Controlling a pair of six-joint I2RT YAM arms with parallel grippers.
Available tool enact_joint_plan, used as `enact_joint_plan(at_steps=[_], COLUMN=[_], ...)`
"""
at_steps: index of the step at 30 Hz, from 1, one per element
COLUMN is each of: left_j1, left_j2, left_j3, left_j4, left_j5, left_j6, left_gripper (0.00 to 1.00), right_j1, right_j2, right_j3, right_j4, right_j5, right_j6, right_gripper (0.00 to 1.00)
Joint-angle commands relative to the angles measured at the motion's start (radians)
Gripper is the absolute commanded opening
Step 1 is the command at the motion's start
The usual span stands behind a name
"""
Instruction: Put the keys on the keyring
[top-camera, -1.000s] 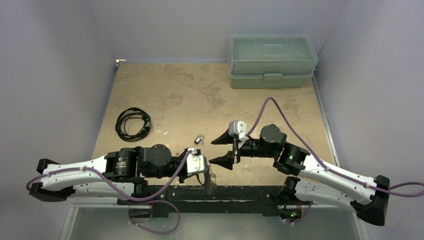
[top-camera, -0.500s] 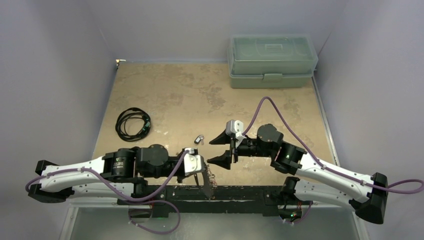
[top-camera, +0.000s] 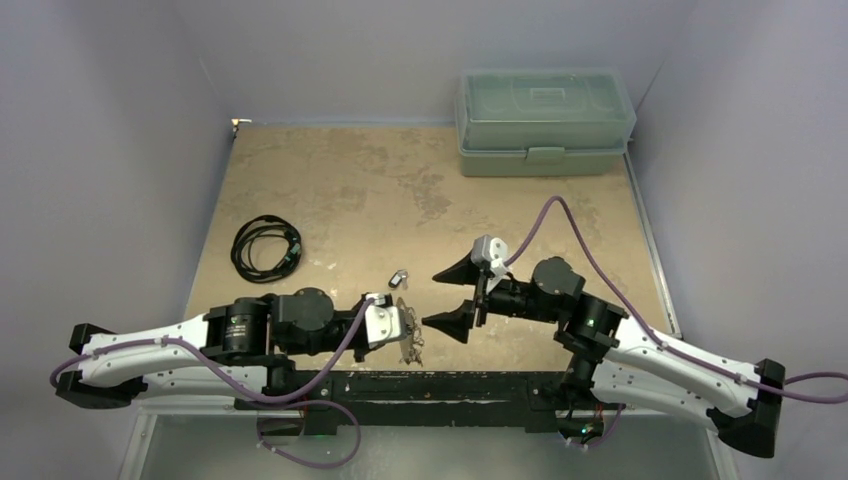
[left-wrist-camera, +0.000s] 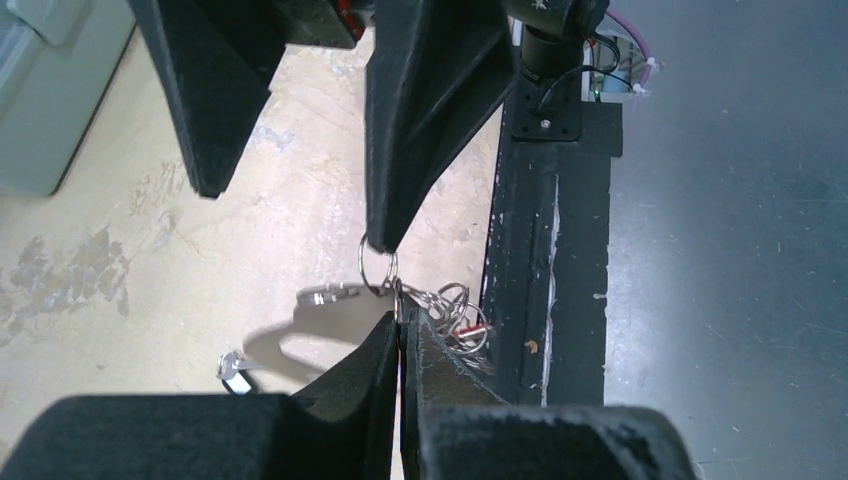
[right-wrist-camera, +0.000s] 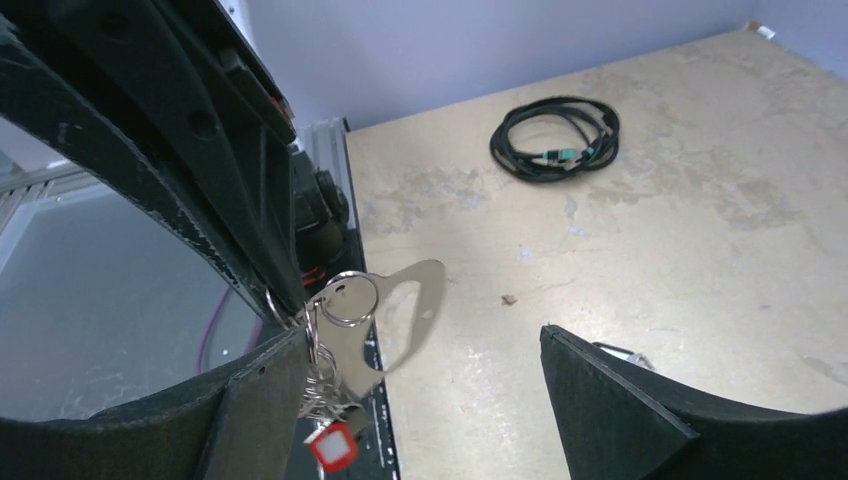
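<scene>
My left gripper (top-camera: 405, 335) (left-wrist-camera: 400, 318) is shut on the keyring (right-wrist-camera: 400, 320), a flat silvery plate held above the table's near edge. Several wire rings (left-wrist-camera: 455, 310) and a red-headed key (right-wrist-camera: 332, 445) hang from it. My right gripper (top-camera: 432, 298) (right-wrist-camera: 425, 335) is open, its jaws wide apart. Its near fingertip (left-wrist-camera: 380, 235) is at a split ring (left-wrist-camera: 375, 268) on the keyring. A small loose key (top-camera: 399, 278) (left-wrist-camera: 232, 368) lies on the table beyond the keyring. I cannot make out the other keys.
A coiled black cable (top-camera: 265, 247) (right-wrist-camera: 555, 135) lies at the left of the table. A green lidded box (top-camera: 545, 120) stands at the back right. The black base rail (top-camera: 450, 385) runs along the near edge, right under the keyring.
My left gripper has kept hold of the keyring, which hung down over the rail before. My right gripper has shifted slightly to the right, still open.
</scene>
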Motion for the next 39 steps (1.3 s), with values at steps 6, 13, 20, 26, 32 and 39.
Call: enact_joint_plan(at_steps=[6, 13, 20, 26, 32, 39], left_j1=[0.029, 0.060, 0.114, 0.148, 0.160, 0.163], left_j2=[-0.021, -0.019, -0.003, 0.009, 0.019, 0.014], left_j3=[-0.003, -0.009, -0.017, -0.023, -0.024, -0.028], left_j4=[0.079, 0.083, 0.095, 0.102, 0.103, 0.103], left_j5=[0.018, 0.047, 0.119, 0.167, 0.188, 0.194], left_j6=[0.010, 0.008, 0.004, 0.004, 0.004, 0.004], left_gripper=[0.00, 0.00, 0.00, 0.00, 0.00, 0.00], right_j1=[-0.002, -0.002, 0.007, 0.037, 0.078, 0.101], right_j2=[-0.149, -0.146, -0.084, -0.035, 0.021, 0.084], right_j3=[0.115, 0.131, 0.112, 0.119, 0.147, 0.160], right_j4=[-0.151, -0.125, -0.027, -0.002, -0.018, -0.040], right_j5=[0.091, -0.200, -0.285, -0.257, -0.233, -0.199], right_j6=[-0.053, -0.113, -0.124, -0.168, -0.204, -0.228], right_gripper=[0.85, 0.70, 0.61, 0.49, 0.40, 0.41])
